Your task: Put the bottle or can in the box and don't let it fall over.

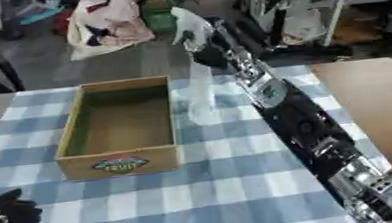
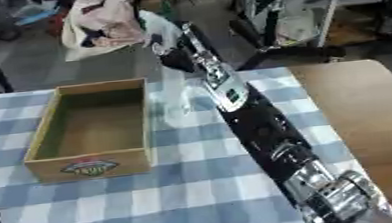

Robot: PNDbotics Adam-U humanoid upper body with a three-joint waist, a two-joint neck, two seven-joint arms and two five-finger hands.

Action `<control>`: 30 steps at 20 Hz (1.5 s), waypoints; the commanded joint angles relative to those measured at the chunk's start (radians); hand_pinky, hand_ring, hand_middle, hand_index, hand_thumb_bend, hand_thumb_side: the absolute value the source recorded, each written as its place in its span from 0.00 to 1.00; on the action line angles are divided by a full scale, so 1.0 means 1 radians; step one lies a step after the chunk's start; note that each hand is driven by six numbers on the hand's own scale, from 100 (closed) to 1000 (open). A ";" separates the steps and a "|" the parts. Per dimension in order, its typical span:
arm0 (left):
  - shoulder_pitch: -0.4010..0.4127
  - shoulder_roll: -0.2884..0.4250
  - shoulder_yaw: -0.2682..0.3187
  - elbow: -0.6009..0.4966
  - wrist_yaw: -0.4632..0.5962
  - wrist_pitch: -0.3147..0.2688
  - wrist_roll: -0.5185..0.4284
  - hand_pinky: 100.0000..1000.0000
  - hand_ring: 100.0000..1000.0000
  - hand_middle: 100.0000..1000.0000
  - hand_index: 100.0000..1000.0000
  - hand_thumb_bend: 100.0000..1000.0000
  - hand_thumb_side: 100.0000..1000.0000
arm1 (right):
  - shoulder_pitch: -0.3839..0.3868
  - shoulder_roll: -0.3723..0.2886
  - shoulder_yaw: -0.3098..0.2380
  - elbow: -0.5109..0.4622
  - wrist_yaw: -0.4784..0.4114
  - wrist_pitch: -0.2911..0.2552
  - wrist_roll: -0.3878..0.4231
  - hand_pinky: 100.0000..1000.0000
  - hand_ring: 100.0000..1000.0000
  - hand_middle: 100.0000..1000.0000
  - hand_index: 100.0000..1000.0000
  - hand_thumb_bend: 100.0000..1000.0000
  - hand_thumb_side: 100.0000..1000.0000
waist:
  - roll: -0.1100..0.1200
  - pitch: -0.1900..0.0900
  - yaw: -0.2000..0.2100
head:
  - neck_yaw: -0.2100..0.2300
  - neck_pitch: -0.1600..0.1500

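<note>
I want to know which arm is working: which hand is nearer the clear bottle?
Right. The right hand is at the top of the clear bottle, which stands beside the box. The left hand rests at the lower left corner, far from it.

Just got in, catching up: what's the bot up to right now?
The right hand is reaching across the checked table to a clear bottle standing upright just right of the cardboard box. The grip itself is hard to make out. The box holds nothing yet. The left hand rests at the lower left.
</note>
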 commanded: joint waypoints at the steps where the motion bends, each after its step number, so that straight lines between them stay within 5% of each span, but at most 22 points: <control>1: -0.012 0.005 0.001 -0.008 0.004 -0.002 -0.003 0.68 0.63 0.57 0.79 0.16 1.00 | -0.038 -0.037 0.006 -0.054 -0.037 0.002 0.007 0.49 0.71 0.44 0.53 0.00 0.23 | -0.002 -0.028 0.003 | -0.003 -0.004; 13: -0.021 -0.003 -0.004 0.019 -0.001 -0.003 -0.008 0.68 0.63 0.57 0.79 0.17 1.00 | -0.082 -0.037 0.030 -0.099 -0.103 -0.002 0.033 0.50 0.70 0.45 0.54 0.00 0.21 | -0.028 -0.060 0.034 | -0.011 0.003; 23: -0.031 -0.017 -0.006 0.056 -0.017 -0.005 -0.009 0.68 0.62 0.57 0.79 0.17 1.00 | -0.089 0.054 0.052 -0.090 -0.113 0.009 0.088 0.49 0.73 0.46 0.56 0.00 0.23 | -0.027 -0.046 0.058 | -0.034 0.019; 24: -0.031 -0.018 -0.006 0.060 -0.018 -0.005 -0.009 0.68 0.62 0.57 0.79 0.17 1.00 | -0.088 0.060 0.055 -0.091 -0.112 0.008 0.095 0.50 0.74 0.48 0.58 0.00 0.15 | -0.027 -0.045 0.058 | -0.034 0.021; 26: -0.032 -0.019 -0.005 0.067 -0.020 -0.006 -0.008 0.68 0.62 0.57 0.79 0.17 1.00 | -0.083 0.069 0.067 -0.096 -0.109 0.001 0.121 0.53 0.78 0.55 0.66 0.00 0.32 | -0.027 -0.044 0.057 | -0.033 0.022; 28: -0.032 -0.019 -0.004 0.073 -0.023 -0.007 -0.008 0.68 0.62 0.57 0.79 0.17 1.00 | -0.073 0.074 0.089 -0.095 -0.093 -0.020 0.192 0.62 0.90 0.73 0.87 0.00 0.49 | -0.028 -0.044 0.055 | -0.031 0.022; 29: -0.032 -0.019 -0.003 0.077 -0.026 -0.007 -0.007 0.68 0.62 0.57 0.79 0.17 1.00 | -0.068 0.073 0.103 -0.091 -0.070 -0.041 0.256 0.71 1.00 0.85 1.00 0.00 0.60 | -0.028 -0.044 0.053 | -0.030 0.021; 30: -0.032 -0.019 -0.002 0.080 -0.030 -0.007 -0.006 0.68 0.62 0.57 0.79 0.17 1.00 | -0.063 0.071 0.108 -0.087 -0.042 -0.066 0.319 0.82 1.00 0.94 1.00 0.07 0.59 | -0.028 -0.043 0.052 | -0.028 0.020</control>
